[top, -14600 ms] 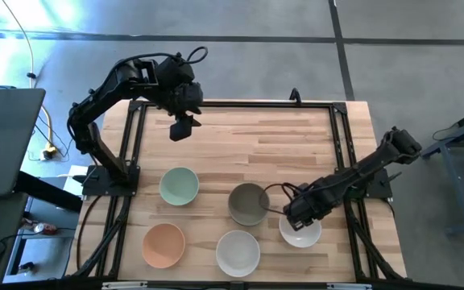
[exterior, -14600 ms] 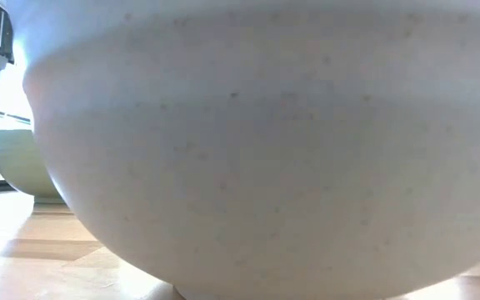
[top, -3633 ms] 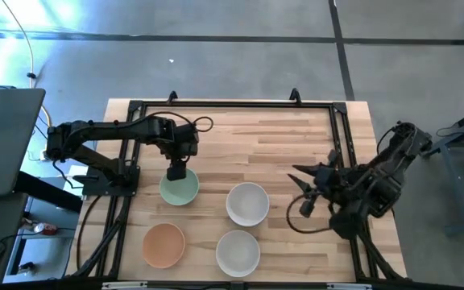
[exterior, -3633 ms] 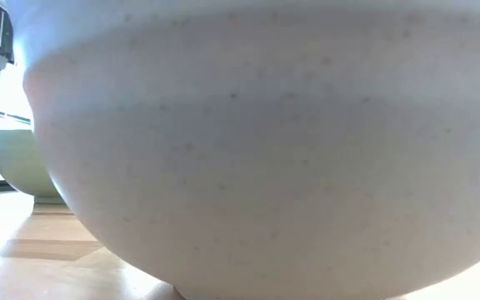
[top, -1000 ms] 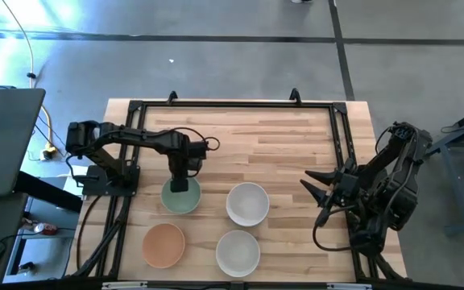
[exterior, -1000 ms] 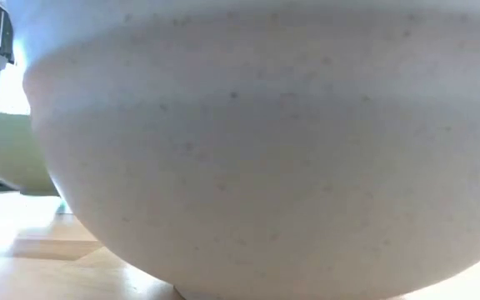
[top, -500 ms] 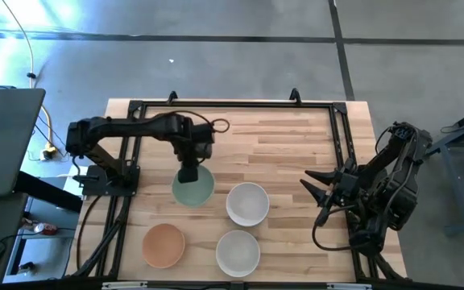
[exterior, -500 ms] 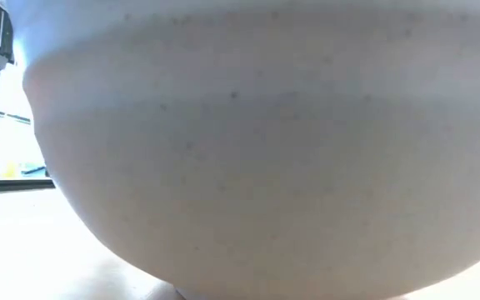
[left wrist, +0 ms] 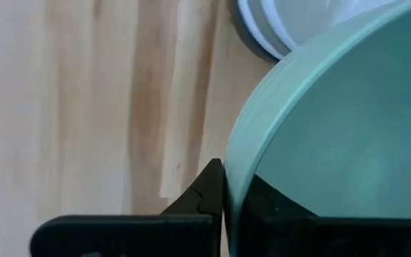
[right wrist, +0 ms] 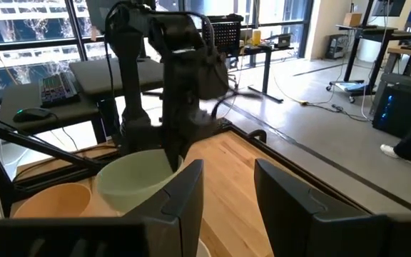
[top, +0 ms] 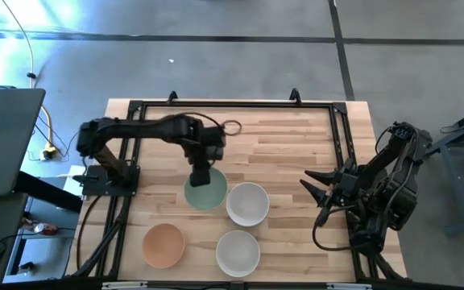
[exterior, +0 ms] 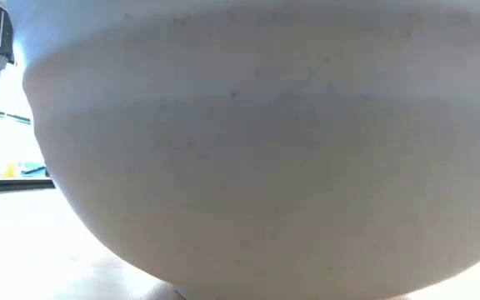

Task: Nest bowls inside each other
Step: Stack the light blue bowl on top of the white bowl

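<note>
A white bowl (exterior: 257,150) fills the low view, hiding nearly the whole table and both arms.

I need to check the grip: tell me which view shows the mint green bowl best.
The high view: the whole mint green bowl shows, with the left gripper shut on its rim. The left wrist view shows the pinched rim and only part of the inside; the right wrist view shows its side from afar; the low view misses it.

Overhead camera faces down at a slant; low one sits against a white bowl (exterior: 257,150)
</note>
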